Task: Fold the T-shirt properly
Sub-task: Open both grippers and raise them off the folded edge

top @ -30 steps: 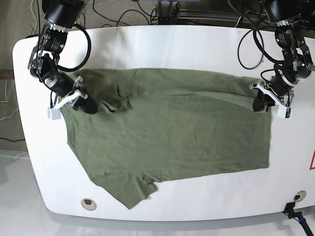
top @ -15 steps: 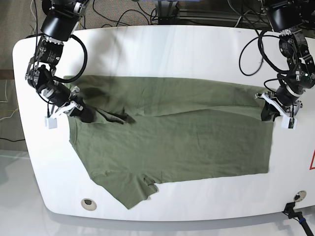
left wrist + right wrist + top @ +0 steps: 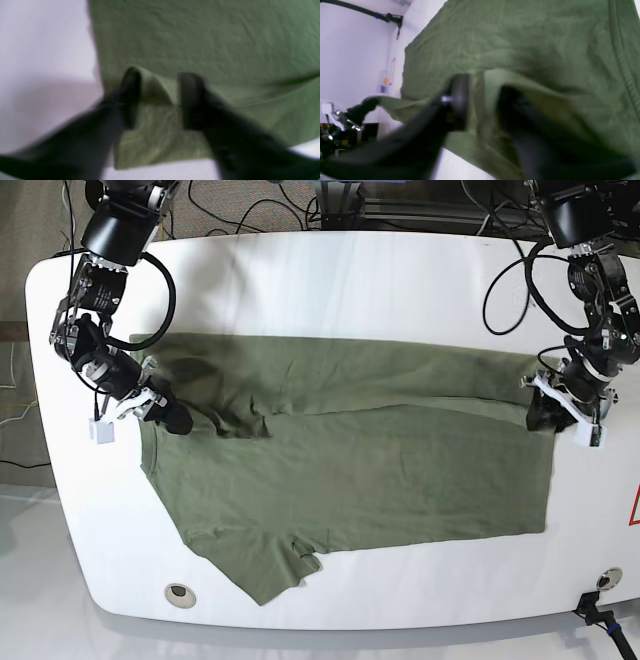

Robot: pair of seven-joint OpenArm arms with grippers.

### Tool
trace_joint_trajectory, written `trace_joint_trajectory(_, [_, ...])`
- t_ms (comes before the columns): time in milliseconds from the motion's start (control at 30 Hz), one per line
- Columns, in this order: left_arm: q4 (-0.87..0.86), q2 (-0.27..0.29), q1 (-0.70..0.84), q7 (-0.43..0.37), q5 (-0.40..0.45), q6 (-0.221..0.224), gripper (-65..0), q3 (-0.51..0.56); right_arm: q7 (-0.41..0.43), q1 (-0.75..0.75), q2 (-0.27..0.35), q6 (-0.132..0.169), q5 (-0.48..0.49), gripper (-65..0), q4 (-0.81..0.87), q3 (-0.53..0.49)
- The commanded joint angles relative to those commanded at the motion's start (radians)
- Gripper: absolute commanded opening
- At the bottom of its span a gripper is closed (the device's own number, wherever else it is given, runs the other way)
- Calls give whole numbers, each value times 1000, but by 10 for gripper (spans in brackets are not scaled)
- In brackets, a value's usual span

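White counter | T-shirt half-folded | left pincer 3 o'clock, right pincer 9 o'clock, both parted around loose fabric | advise: move pincers level, keep fold edge taut.

A plain olive-green T-shirt lies on a white table between black arms.

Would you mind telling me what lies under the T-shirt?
The white table shows all around the T-shirt, so the shirt lies on it. Anything else beneath the fabric is covered and cannot be seen.
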Motion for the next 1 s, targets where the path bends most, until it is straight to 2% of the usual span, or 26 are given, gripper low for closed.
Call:
trace_joint_trajectory(67, [0, 2, -11, 0, 51, 3, -264, 0, 0, 0, 3, -2, 0, -184, 0, 0])
trace_joint_trajectory(100, [6, 3, -14, -8, 77, 3, -258, 0, 0, 0, 14, -2, 0, -168, 2, 0])
trace_joint_trajectory(267, [38, 2, 14, -121, 147, 3, -260, 0, 0, -25, 71, -2, -21, -168, 44, 0])
trace_joint_trajectory(433, [106, 5, 106, -250, 175, 3, -260, 2, 2, -83, 69, 6, -273, -167, 269, 0])
trace_joint_trajectory(533, [118, 6, 164, -313, 175, 3, -260, 3, 11, -135, 63, 11, -440, -167, 385, -44])
trace_joint_trajectory(733, [117, 6, 258, -436, 175, 3, -260, 3, 218, -288, 48, 12, -720, -167, 491, -129])
trace_joint_trajectory(833, [110, 6, 290, -497, 175, 3, -258, 3, 327, -351, 46, 12, -769, -167, 480, -135])
trace_joint_trajectory(933, [110, 6, 301, -509, 175, 3, -258, 3, 427, -391, 46, 11, -813, -167, 446, -133])
trace_joint_trajectory(1000, [110, 6, 302, -509, 175, 3, -260, 3, 460, -397, 46, 11, -833, -167, 413, -133])
